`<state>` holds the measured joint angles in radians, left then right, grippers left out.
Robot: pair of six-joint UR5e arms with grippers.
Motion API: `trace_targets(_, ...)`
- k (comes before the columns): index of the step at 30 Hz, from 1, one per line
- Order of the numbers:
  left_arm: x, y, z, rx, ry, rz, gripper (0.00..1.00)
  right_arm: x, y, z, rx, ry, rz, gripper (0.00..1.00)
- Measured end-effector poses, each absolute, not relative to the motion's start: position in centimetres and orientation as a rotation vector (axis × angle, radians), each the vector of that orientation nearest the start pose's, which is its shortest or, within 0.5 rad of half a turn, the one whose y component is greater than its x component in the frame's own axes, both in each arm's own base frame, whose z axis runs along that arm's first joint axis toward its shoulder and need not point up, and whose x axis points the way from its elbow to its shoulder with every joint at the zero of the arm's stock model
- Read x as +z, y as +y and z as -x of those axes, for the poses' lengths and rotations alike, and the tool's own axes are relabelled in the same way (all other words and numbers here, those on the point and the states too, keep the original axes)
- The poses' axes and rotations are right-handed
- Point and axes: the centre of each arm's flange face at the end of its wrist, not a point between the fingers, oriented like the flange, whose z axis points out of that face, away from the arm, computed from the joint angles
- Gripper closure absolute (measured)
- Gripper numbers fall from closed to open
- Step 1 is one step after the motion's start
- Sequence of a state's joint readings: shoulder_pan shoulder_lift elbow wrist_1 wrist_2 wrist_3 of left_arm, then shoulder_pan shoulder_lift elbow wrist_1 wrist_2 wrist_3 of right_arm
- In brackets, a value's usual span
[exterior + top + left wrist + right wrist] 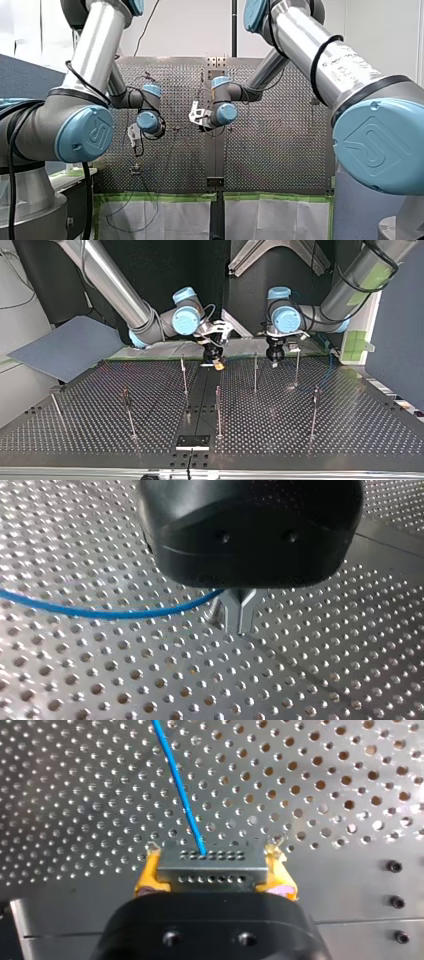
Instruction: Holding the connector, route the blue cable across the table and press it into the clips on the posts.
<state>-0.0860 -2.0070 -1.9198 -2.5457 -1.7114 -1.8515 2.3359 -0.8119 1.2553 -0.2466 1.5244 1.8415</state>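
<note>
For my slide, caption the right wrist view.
Right gripper clamps the connector; blue cable runs ahead over the perforated table.

Your worktop (300,425) is a dark perforated plate, with a plain strip (204,390) running down its middle in the top view. Thin metal posts (218,410) stand upright on it, well apart, on both sides of that strip. A small black plate (192,441) sits at the strip's near end. In the left wrist view the blue cable (100,611) curves low over the holes.
</note>
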Motion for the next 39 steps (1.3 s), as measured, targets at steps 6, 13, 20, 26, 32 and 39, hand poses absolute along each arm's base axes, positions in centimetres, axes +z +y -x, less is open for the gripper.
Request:
trace_targets(6, 14.4, -16.2, -54.0, -0.152, 1.762, 0.275, 1.00, 18.3, -43.7, -59.5, -2.151, 1.353, 2.333, 1.00)
trace_targets(13, 15.9, -15.5, -56.8, -0.159, 1.719, 0.285, 1.00, 18.2, -44.8, -58.8, -2.158, 1.377, 2.330, 1.00)
trace_targets(20, 16.9, -14.6, -58.2, -0.167, 1.670, 0.296, 1.00, 18.2, -46.0, -58.0, -2.167, 1.401, 2.327, 1.00)
trace_targets(26, 17.0, -14.4, -58.3, -0.171, 1.666, 0.296, 0.73, 18.4, -46.3, -57.9, -2.174, 1.401, 2.325, 1.00)
trace_targets(32, 16.8, -14.9, -58.0, -0.172, 1.688, 0.287, 0.24, 18.4, -46.3, -57.9, -2.174, 1.398, 2.326, 1.00)
trace_targets(39, 16.5, -15.6, -57.2, -0.155, 1.736, 0.260, 0.08, 18.4, -46.2, -58.0, -2.172, 1.392, 2.327, 1.00)
